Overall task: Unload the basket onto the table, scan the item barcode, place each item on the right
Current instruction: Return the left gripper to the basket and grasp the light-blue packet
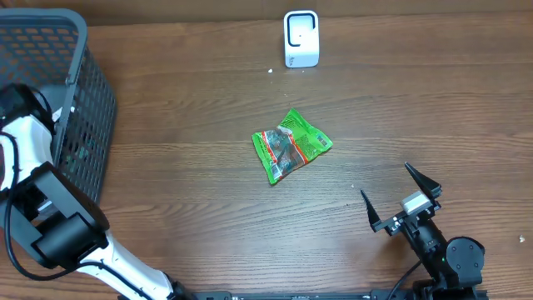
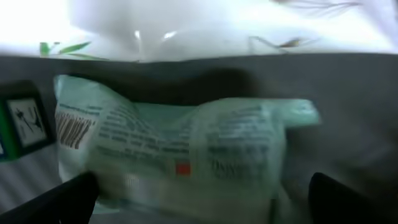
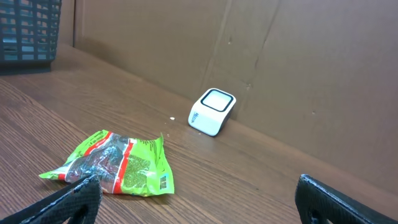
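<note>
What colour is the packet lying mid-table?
The packet is bright green with red and white print; the right wrist view shows it best.

Overhead, right wrist: shared packet [image 1: 291,145], scanner [image 1: 301,38]

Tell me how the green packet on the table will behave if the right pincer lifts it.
Probably floppy: the green packet lies crumpled and creased, so it may sag from one corner. Its glossy film could slip. It looks flat and thin, so likely light and won't roll.
</note>
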`<state>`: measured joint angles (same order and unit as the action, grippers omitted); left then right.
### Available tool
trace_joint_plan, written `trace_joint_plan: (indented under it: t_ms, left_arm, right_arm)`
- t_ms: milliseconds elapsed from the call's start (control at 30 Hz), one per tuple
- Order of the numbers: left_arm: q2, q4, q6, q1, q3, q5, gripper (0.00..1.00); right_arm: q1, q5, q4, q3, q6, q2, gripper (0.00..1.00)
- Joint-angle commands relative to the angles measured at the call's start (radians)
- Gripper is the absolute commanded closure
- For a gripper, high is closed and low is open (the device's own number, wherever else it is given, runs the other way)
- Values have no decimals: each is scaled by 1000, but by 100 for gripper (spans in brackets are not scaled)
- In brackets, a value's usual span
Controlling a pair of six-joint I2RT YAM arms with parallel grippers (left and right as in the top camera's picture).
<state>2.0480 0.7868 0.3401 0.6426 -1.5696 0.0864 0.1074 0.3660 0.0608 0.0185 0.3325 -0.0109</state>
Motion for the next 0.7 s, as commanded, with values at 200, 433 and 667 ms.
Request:
trace_joint_plan:
  t_ms: [200,433,667]
  left_arm:
    - [8,-128,1,-2,102,53,0]
    - [10,-150,8,-2,148,63,4]
    - [57,-144,16,-2,203,54,12]
  right_arm:
    - [6,-6,-6,-11,-12,8,0]
    - [6,-6,-6,-11,-12,8,0]
    - [6,-6,-6,-11,-12,8,0]
